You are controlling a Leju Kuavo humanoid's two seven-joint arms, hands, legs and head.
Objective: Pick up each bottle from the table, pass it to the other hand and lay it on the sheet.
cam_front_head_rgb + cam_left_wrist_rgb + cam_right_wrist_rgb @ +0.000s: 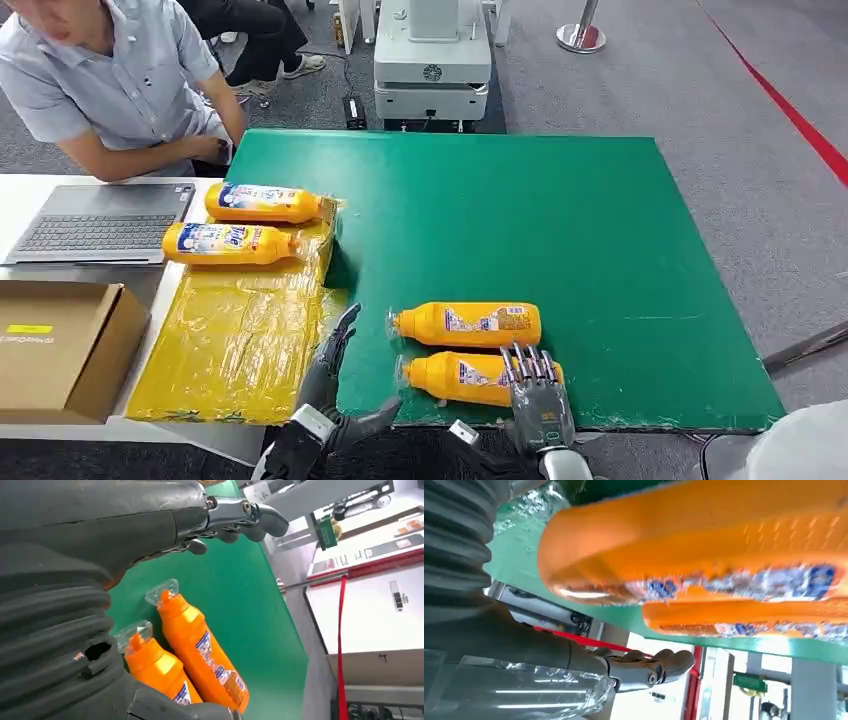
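Right hand (535, 395), fingers spread, lies over the near bottle (470, 378), whose long axis follows the table's near edge; left hand (335, 385) waits open beside its cap.

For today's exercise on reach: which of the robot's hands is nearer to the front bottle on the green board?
Right. The right hand lies over the front bottle; the left hand is beside its cap, apart from it.

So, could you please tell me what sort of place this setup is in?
Probably a robotics lab or demo hall: grey carpet, a white machine base, a barrier post, and a person beside a laptop.
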